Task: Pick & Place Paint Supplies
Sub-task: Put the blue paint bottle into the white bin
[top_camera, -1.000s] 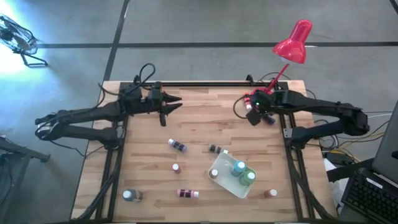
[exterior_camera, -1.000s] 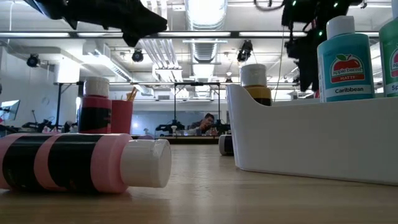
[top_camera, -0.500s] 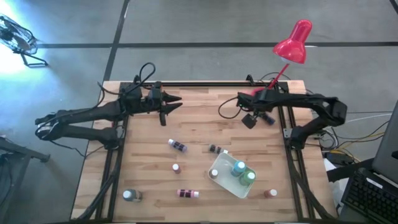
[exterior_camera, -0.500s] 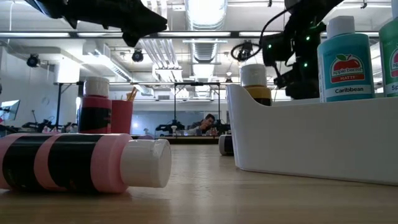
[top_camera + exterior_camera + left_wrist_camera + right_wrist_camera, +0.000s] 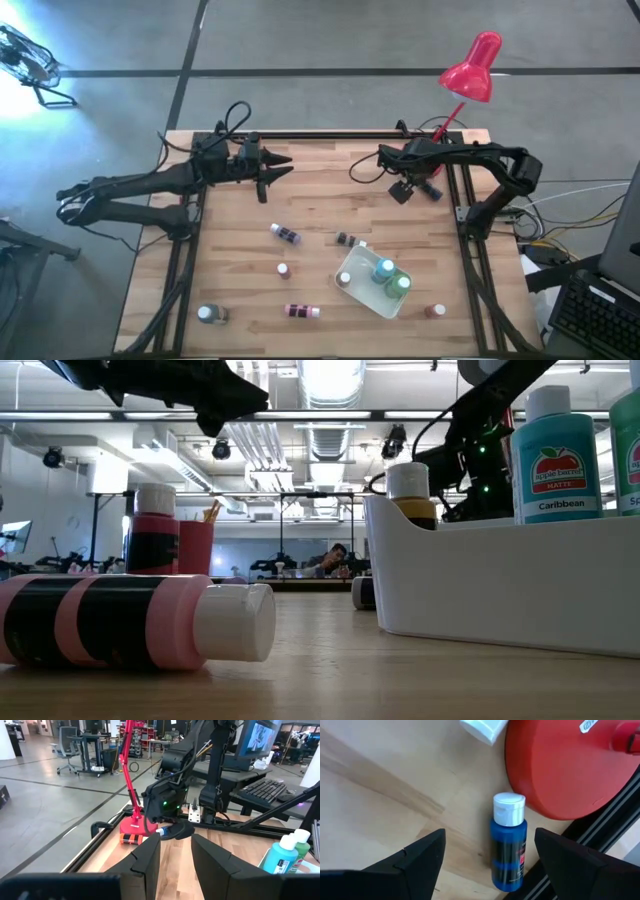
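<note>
My right gripper (image 5: 490,834) points steeply down, open, over a blue paint bottle (image 5: 507,850) with a white cap. The bottle lies on its side on the wood beside the red lamp's base (image 5: 570,765). The fingers stand on either side of the bottle, clear of it. In the high view this gripper (image 5: 400,190) is at the far right of the table. My left gripper (image 5: 278,166) hangs level over the far left, open, with nothing between its fingers (image 5: 145,862). A white tray (image 5: 362,291) holds a teal bottle (image 5: 384,268) and a green bottle (image 5: 401,284).
Loose bottles lie on the table: a purple one (image 5: 286,234), a dark one (image 5: 347,240), a small one (image 5: 284,270), a pink and black one (image 5: 300,311), one at the near left (image 5: 207,314) and a reddish one (image 5: 433,311). The red lamp (image 5: 474,68) stands at the far right.
My right gripper has sunk toward the table and tipped from a slant to steeply downward, coming over the blue bottle by the lamp base; its arm has folded up behind it. The bottles have stayed where they were.
</note>
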